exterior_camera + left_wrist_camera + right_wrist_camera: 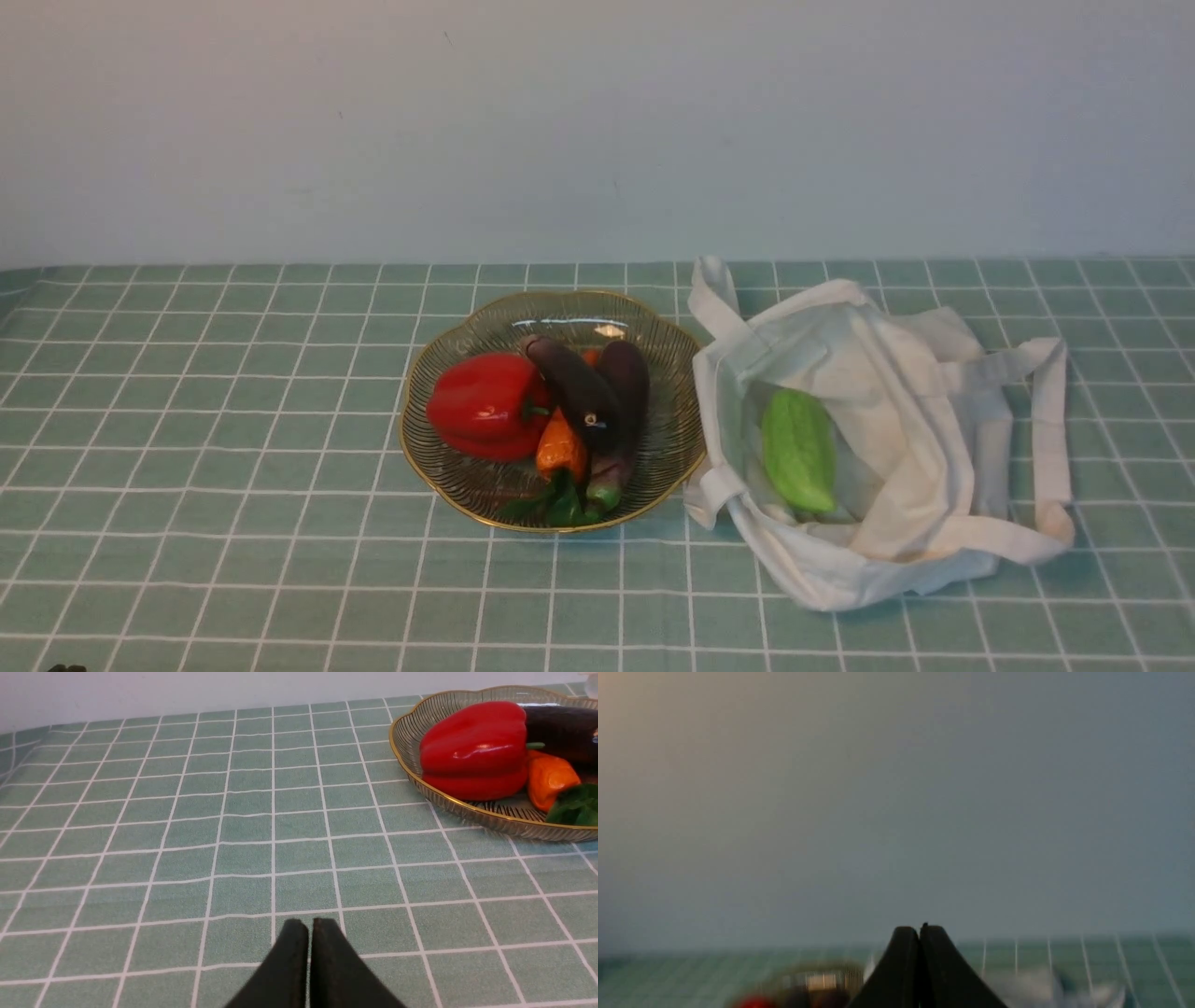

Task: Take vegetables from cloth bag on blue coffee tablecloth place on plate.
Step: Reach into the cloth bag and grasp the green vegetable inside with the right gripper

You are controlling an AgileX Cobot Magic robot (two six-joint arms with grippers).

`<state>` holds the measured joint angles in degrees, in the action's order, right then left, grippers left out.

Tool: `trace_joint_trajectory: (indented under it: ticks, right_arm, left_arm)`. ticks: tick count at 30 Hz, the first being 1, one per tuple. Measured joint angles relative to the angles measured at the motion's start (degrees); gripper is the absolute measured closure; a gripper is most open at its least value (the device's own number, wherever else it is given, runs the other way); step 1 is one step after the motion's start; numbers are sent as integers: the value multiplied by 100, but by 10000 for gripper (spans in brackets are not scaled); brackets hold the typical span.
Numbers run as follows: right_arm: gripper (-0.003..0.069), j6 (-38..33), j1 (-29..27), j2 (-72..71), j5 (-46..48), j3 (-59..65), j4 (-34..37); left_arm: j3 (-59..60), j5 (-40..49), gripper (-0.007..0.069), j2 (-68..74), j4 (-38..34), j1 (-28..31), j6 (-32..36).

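Observation:
The light green bumpy gourd (pixel 798 451) lies inside the open off-white cloth bag (pixel 896 439) on the right of the teal grid tablecloth (pixel 233 448). The clear glass plate with a gold rim (pixel 467 327) stands just left of the bag and holds a red bell pepper (pixel 485 404), two dark purple eggplants (pixel 597 392) and an orange vegetable. My left gripper (pixel 309 926) is shut and empty, low over bare cloth, well left of the plate (pixel 467 807). My right gripper (pixel 919 929) is shut and empty, held back from the blurred bag (pixel 1064 989). Neither gripper shows in the front view.
A plain pale wall runs behind the table's far edge. The bag's long strap handles (pixel 1046 429) spread out to the right and to the back. Bare cloth stretches left of the plate and along the front.

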<state>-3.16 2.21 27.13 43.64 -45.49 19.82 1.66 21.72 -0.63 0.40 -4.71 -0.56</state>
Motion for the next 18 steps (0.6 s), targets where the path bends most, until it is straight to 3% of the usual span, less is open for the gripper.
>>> trace_joint_trajectory:
  ticks: [5, 12, 18]
  right_arm:
    - [675, -286, 0, 2002, 1454, -21, -51]
    - [651, -494, 75, 4164, 1426, -169, -194]
    - [549, -205, 1229, 5914, 1203, -1121, -219]
  left_arm:
    - [0, 0, 629, 0, 0, 0, 0]
    - [0, 0, 629, 0, 0, 0, 0]
    - [0, 0, 629, 0, 0, 0, 0]
